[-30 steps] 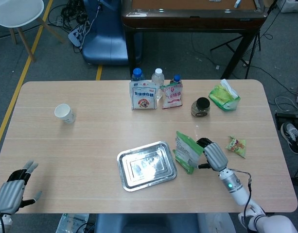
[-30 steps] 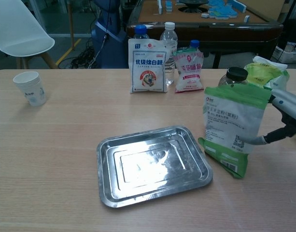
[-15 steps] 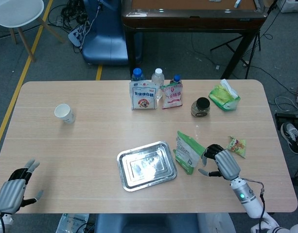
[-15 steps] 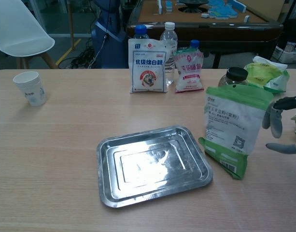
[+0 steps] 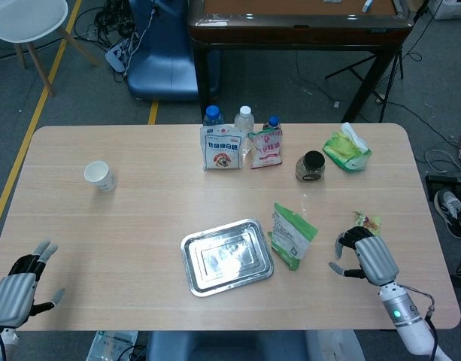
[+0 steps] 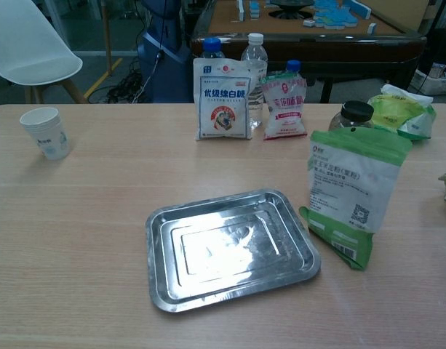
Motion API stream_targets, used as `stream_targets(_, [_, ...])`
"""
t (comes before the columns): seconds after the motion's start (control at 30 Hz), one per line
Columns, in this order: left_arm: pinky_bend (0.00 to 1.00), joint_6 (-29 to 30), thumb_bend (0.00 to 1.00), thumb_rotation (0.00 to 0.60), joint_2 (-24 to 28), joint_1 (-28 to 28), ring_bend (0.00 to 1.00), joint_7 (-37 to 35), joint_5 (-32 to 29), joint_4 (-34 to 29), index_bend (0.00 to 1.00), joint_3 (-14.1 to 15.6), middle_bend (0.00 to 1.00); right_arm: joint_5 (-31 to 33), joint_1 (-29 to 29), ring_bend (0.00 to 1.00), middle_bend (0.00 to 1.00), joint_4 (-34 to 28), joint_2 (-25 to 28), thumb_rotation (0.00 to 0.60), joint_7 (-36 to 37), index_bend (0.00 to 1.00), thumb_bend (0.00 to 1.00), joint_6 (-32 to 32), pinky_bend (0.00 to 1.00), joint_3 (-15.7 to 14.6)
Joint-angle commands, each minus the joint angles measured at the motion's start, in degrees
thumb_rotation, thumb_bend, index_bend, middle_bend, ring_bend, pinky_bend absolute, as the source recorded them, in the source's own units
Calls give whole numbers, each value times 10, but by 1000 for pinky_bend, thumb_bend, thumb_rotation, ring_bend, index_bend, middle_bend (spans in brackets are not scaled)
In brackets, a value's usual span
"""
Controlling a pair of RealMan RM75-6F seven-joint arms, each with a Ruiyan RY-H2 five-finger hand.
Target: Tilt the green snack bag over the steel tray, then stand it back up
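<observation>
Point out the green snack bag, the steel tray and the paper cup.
green snack bag (image 6: 351, 190): chest view, on its white front panel.
steel tray (image 6: 233, 288): chest view, on the near rim.
paper cup (image 5: 100, 176): head view, on the cup's side wall.

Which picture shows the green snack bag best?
The chest view: the green snack bag stands big and close, its front label visible, beside the steel tray. The head view shows it small, from above.

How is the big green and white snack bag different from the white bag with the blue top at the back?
The green and white snack bag stands alone beside the steel tray; the white bag with the blue top stands in front of bottles. The first looks taller and has a green band, the second a red emblem. Both stand upright.
</observation>
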Motion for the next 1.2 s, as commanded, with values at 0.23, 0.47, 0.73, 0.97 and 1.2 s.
stream_targets(0.23, [90,30,250,600,2,4,188,15,11,-10,102,-12,34,50,-57,393,511,-160,120,600,-98,571,200,25,274,14])
stream_targets(0.47, [88,45,250,600,22,10,186,30,21,-44,102,-9,34,41,-78,353,475,-200,154,600,-119,514,200,44,276,17])
stream_targets(0.73, [84,60,250,600,24,18,185,44,34,-61,102,-5,34,46,-92,259,386,-232,182,600,-137,405,199,34,259,18])
stream_targets(0.97, [82,73,250,600,16,22,184,54,44,-60,102,-6,34,42,-97,165,290,-254,196,600,-157,318,187,35,188,27])
stream_targets(1.2, [73,77,250,600,10,24,178,54,44,-53,102,-8,34,28,-105,150,279,-259,195,600,-174,316,187,48,175,36])
